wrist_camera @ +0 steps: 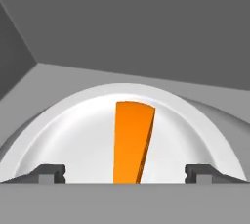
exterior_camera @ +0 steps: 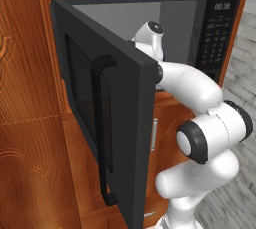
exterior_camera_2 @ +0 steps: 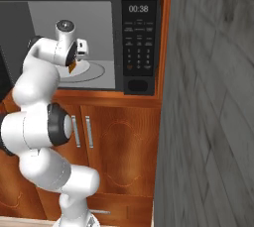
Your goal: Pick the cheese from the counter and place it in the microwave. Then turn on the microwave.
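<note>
Standing wide open, one black microwave (exterior_camera: 150,48) is sitting built into brown wooden cabinets (exterior_camera_2: 119,141), its door (exterior_camera: 107,123) swinging out toward the left base camera. That view is showing the door's outer face with its single vertical bar handle (exterior_camera: 100,133), which is hiding much of the cavity behind it. The right base view is looking straight into the grey cavity instead, where one pale round turntable plate (exterior_camera_2: 96,72) is lying on the floor of the oven. One button panel (exterior_camera_2: 139,42) with a lit display is sitting on the microwave's right side in both base views. Two silver bar handles (exterior_camera_2: 82,131) are showing on the cabinet doors below in the right base view, while a grey wall (exterior_camera_2: 213,97) is rising along that picture's right side.

One white arm (exterior_camera_2: 37,97) is reaching up from the base into the cavity. The pincer (wrist_camera: 125,171) is standing released in the hand view, its two dark fingertips (wrist_camera: 49,173) spread far apart at either side, neither touching anything.

One piece of cheese (wrist_camera: 132,142) is resting on the plate (wrist_camera: 73,130) inside the microwave, between the open fingertips and apart from both. In the hand view it is appearing as a narrow orange wedge, wider at its far end; in the right base view just a small orange corner (exterior_camera_2: 72,67) is peeking out beneath the hand.
</note>
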Tool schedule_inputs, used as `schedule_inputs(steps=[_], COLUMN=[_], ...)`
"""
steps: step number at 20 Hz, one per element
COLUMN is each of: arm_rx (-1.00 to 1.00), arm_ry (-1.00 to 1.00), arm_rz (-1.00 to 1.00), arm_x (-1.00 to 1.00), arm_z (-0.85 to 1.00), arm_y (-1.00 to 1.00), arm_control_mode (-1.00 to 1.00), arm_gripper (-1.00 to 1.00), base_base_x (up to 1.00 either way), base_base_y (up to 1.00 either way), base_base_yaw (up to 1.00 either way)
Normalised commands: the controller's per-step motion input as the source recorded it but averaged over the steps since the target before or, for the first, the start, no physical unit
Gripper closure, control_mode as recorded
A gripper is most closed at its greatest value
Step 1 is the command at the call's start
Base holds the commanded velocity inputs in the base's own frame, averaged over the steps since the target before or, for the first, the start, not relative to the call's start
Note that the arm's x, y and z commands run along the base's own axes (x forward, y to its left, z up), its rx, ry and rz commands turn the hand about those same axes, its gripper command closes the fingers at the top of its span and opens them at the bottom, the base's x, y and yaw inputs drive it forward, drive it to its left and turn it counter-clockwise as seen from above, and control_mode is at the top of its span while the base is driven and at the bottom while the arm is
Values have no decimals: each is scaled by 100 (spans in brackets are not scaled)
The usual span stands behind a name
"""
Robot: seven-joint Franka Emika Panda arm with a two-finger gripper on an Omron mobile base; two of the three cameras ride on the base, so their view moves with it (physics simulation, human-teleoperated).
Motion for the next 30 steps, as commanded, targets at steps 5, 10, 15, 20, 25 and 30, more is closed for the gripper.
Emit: schedule_inputs(steps=[5,10,15,20,25,30], arm_rx=[0,0,0,0,0,0], arm_ry=[-17,-17,-11,-4,0,0], arm_rz=[0,-2,-3,-6,-11,-14], arm_x=[-70,-96,-100,-100,-100,-100], arm_z=[6,32,74,69,42,15], arm_y=[-6,-25,-25,-23,-30,-25], arm_control_mode=[-100,-100,-100,-100,-100,-100], arm_gripper=[-100,-100,-100,-100,-100,100], base_base_x=[0,0,0,0,0,0], base_base_y=[0,0,0,0,0,0], base_base_yaw=[0,0,0,0,0,0])
